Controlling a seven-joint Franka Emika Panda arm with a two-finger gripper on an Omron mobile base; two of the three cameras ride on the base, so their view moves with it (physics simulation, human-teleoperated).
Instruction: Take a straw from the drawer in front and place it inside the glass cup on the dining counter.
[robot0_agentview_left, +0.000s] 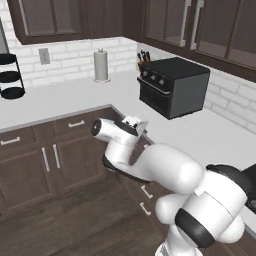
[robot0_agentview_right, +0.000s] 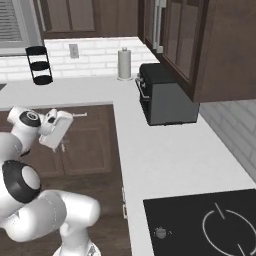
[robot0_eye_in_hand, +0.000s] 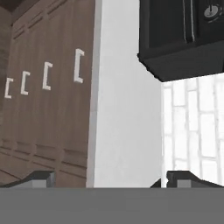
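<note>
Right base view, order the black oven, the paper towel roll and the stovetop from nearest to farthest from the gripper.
From the gripper:
1. Black oven, on the counter to its right.
2. Paper towel roll, farther back by the wall.
3. Stovetop, lower right corner.

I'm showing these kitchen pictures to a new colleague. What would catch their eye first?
Most likely the white robot arm folded low before the dark-brown cabinets, its pincer open with nothing between the fingertips. Next, the black oven on the white L-shaped counter in the corner, with a paper towel roll by the brick wall. A black cooktop sits at the counter's near end.
</note>
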